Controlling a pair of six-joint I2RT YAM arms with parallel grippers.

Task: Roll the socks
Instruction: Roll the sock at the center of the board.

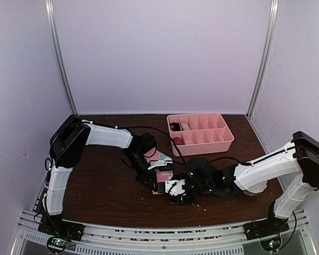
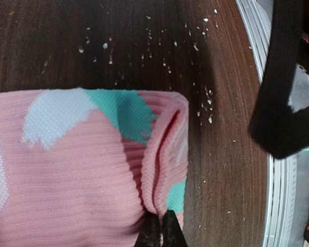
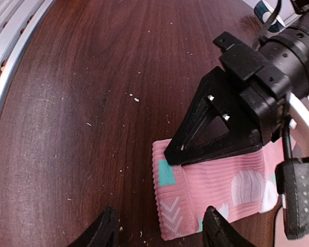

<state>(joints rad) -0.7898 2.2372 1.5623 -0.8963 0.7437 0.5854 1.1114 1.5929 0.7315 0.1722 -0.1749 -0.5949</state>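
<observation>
The pink sock (image 1: 160, 187) with mint-green patches lies flat on the dark table between the two grippers. In the left wrist view its folded cuff edge (image 2: 162, 149) is pinched by my left gripper (image 2: 160, 232), which is shut on it. The right wrist view shows the sock (image 3: 216, 188) with the left gripper's black fingers (image 3: 211, 134) pressed on its end. My right gripper (image 3: 159, 231) is open, its fingers straddling the sock's near end just above it. In the top view the left gripper (image 1: 155, 179) and right gripper (image 1: 176, 191) meet over the sock. A beige and maroon bundle (image 1: 179, 127) sits in the tray.
The pink divided tray (image 1: 223, 139) stands at the back right of the table. Small white crumbs (image 2: 159, 51) are scattered on the wood. The table's metal front rail (image 3: 10, 46) runs close by the grippers.
</observation>
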